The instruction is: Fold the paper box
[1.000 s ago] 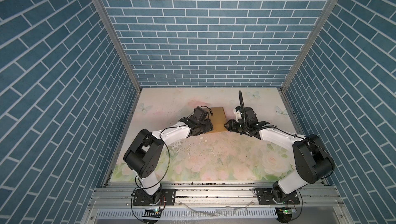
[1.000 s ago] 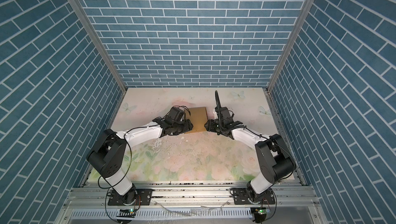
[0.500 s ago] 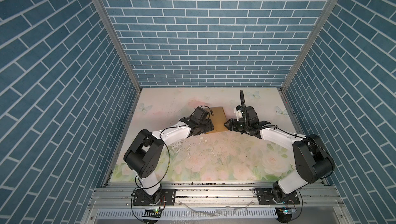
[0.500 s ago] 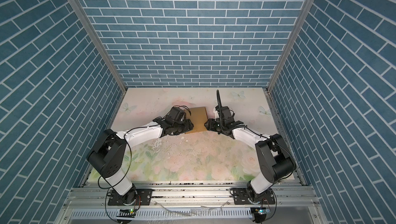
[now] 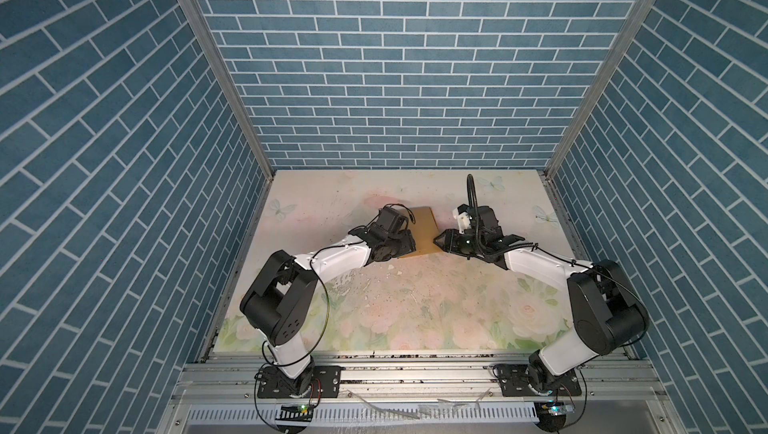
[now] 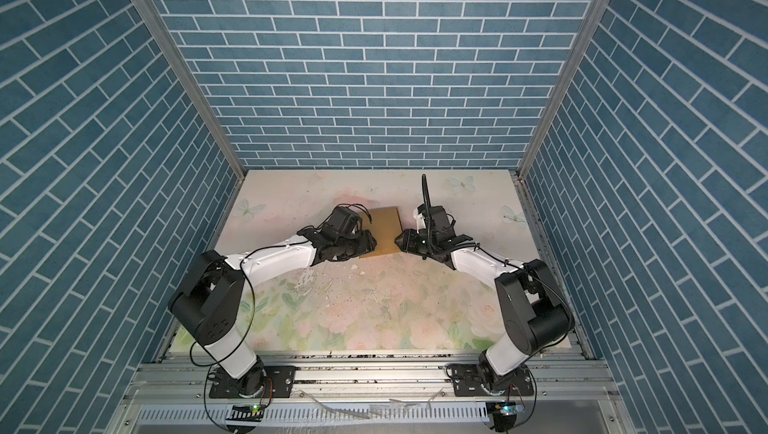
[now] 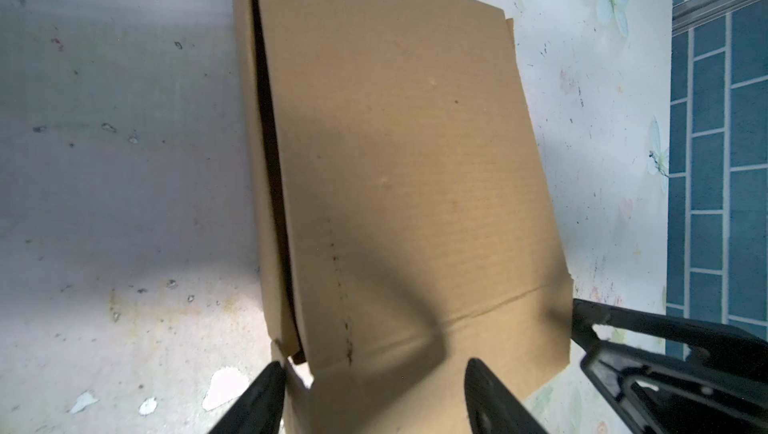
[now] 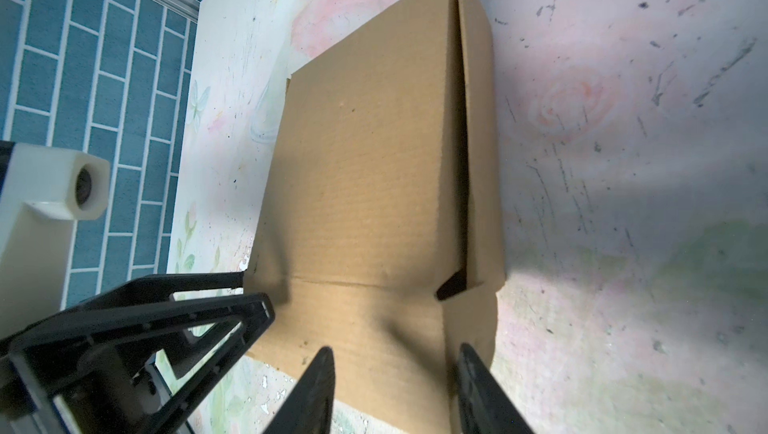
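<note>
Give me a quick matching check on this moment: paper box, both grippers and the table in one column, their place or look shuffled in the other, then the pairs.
Column one
1. paper box
2. left gripper
3. right gripper
4. table

Column two
A. floral print, scuffed
B. at the box's right edge in both top views, jaws apart
C. plain brown, lying on the table between the grippers
D. at the box's left edge in both top views, jaws apart

Pairs: 1-C; 2-D; 3-B; 4-A
</note>
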`<state>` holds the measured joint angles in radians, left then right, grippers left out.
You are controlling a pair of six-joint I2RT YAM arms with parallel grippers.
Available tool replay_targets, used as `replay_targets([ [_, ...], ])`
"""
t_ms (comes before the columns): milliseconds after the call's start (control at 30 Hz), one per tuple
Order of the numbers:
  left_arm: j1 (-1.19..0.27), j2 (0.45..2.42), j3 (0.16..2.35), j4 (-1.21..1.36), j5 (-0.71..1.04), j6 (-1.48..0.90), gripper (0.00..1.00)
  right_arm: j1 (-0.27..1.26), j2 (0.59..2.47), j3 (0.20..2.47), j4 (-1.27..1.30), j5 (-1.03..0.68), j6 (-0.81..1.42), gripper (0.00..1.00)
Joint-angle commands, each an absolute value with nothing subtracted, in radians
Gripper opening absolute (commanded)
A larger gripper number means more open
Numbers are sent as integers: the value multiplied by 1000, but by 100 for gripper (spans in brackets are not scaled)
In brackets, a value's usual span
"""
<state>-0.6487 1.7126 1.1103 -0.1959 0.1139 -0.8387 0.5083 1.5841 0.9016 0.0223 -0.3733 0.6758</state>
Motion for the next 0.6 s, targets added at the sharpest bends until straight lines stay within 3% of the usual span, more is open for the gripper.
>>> replay_targets([
  [0,-664,1692,1146,-198,119,-838,70,514,1562,890,26,-412,696,47],
  [567,-674,1674,1152,-203,115,-845,70,517,1531,893,5,-415,711,46],
])
